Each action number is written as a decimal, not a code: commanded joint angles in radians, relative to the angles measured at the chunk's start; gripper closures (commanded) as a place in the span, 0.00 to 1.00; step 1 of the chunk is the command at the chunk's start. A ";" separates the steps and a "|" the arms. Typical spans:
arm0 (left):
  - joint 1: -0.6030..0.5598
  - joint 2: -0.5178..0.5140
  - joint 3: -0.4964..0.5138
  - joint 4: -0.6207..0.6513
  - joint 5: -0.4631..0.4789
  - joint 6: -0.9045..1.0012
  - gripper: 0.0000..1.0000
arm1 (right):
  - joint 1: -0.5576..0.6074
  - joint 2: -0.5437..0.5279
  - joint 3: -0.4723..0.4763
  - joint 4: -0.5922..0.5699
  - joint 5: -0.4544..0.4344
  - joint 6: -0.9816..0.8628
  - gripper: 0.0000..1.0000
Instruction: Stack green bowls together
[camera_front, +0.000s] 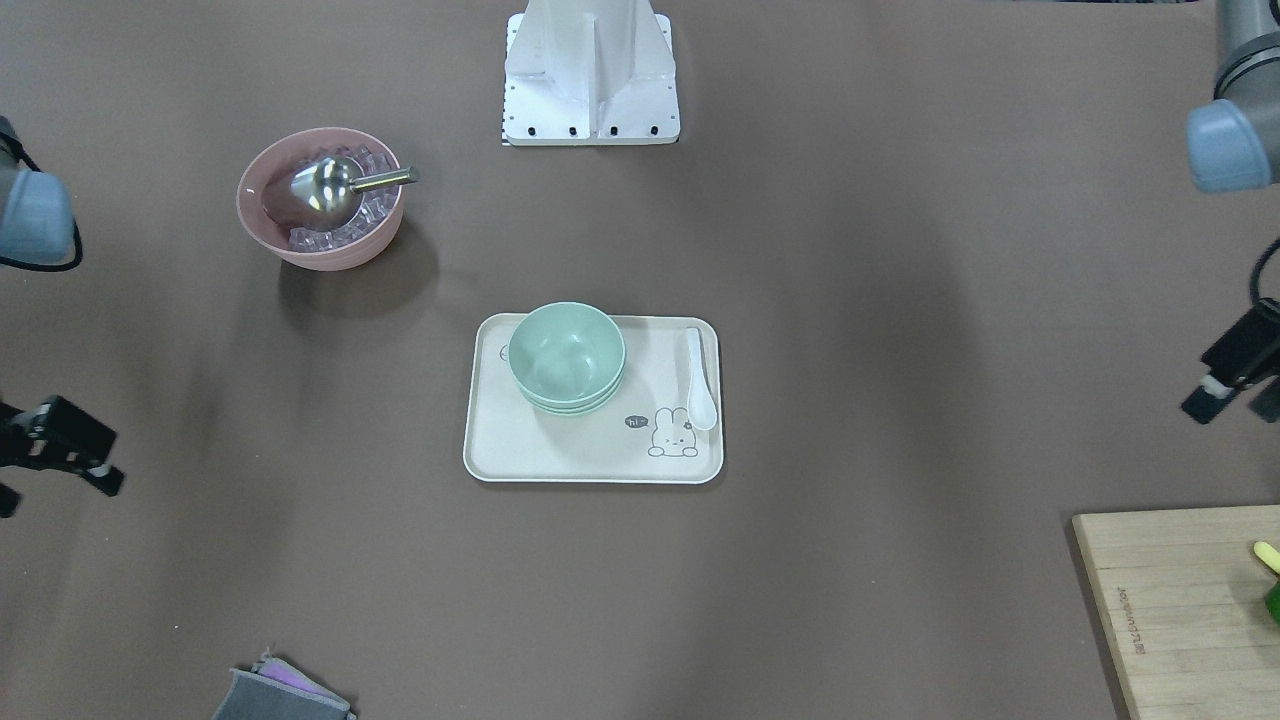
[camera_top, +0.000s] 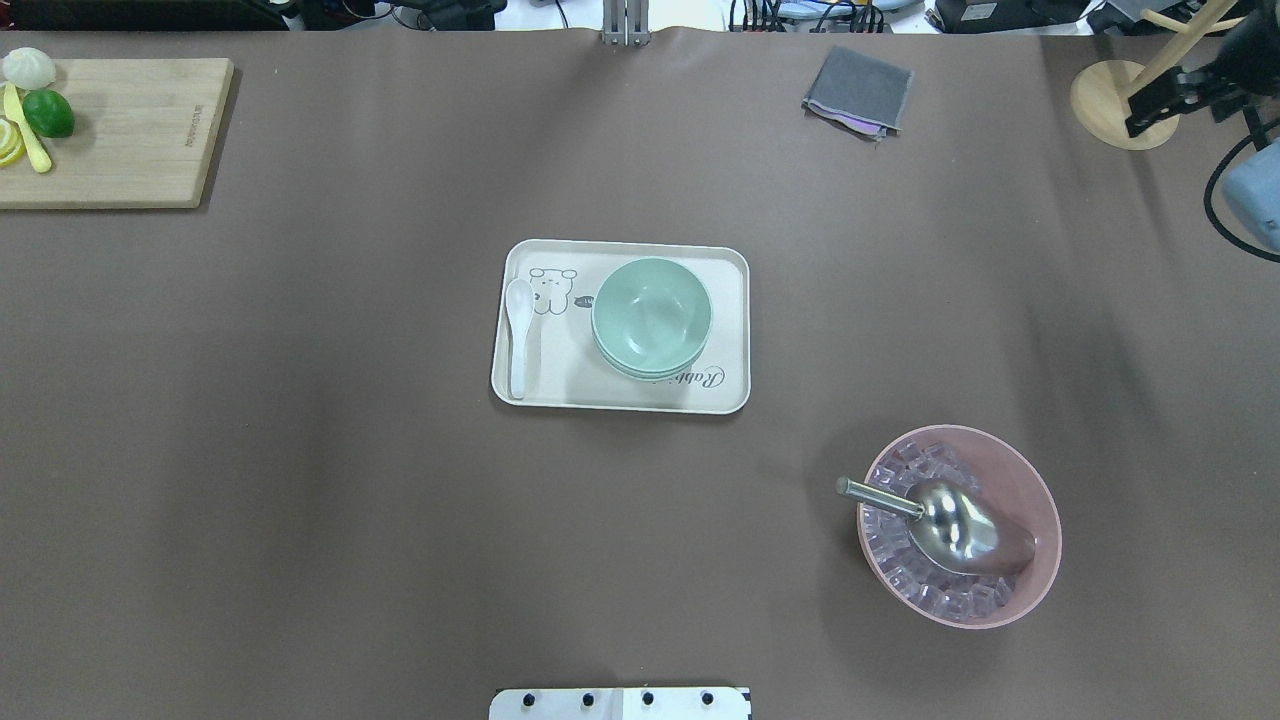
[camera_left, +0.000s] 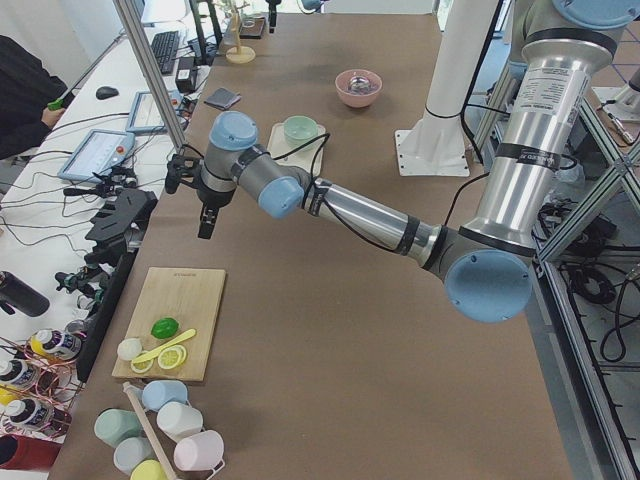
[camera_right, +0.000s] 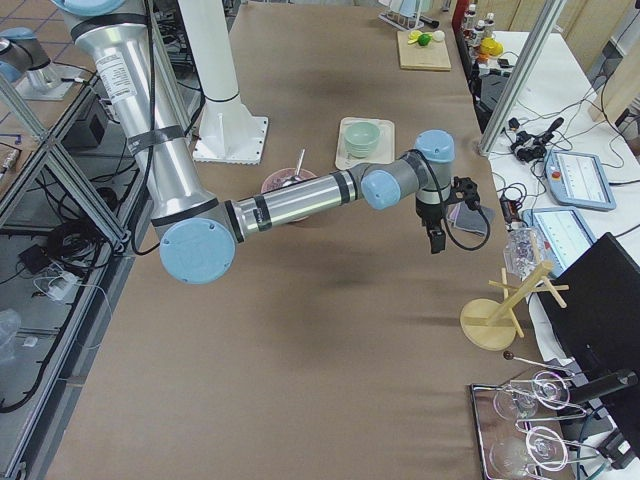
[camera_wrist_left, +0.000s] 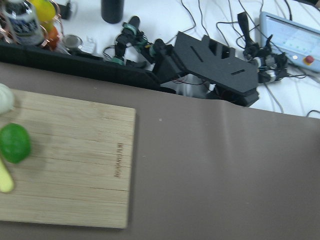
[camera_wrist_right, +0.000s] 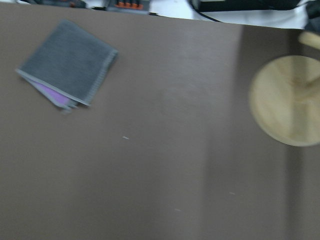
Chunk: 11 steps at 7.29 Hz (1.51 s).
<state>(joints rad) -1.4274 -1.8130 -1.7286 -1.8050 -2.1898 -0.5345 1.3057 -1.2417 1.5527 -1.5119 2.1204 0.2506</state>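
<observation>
The green bowls (camera_front: 566, 357) sit nested in one stack on the back part of a cream tray (camera_front: 560, 455) at the table's middle. The stack also shows in the overhead view (camera_top: 652, 317) and small in both side views (camera_left: 300, 128) (camera_right: 362, 134). My left gripper (camera_front: 1232, 405) hangs at the right edge of the front-facing view, far from the tray, with its fingers apart and nothing in them. My right gripper (camera_front: 55, 490) is at that view's left edge, also far from the tray, open and empty. Neither wrist view shows fingers or bowls.
A white spoon (camera_front: 700, 380) lies on the tray beside the stack. A pink bowl (camera_top: 958, 525) with ice cubes and a metal scoop stands on my right. A cutting board (camera_top: 110, 130) with fruit, a grey cloth (camera_top: 858, 92) and a wooden stand (camera_top: 1110, 105) sit along the far edge.
</observation>
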 joint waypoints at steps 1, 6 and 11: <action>-0.028 0.018 -0.037 0.365 0.036 0.410 0.02 | 0.078 -0.048 0.001 -0.262 -0.048 -0.290 0.00; -0.160 0.153 0.003 0.244 -0.125 0.422 0.02 | 0.185 -0.243 -0.005 0.000 0.072 -0.357 0.00; -0.166 0.230 0.095 0.096 -0.124 0.415 0.02 | 0.184 -0.306 -0.108 0.205 0.111 -0.323 0.00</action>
<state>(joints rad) -1.5950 -1.5813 -1.6615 -1.6971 -2.3144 -0.1148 1.4902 -1.5684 1.4761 -1.2937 2.2012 -0.0876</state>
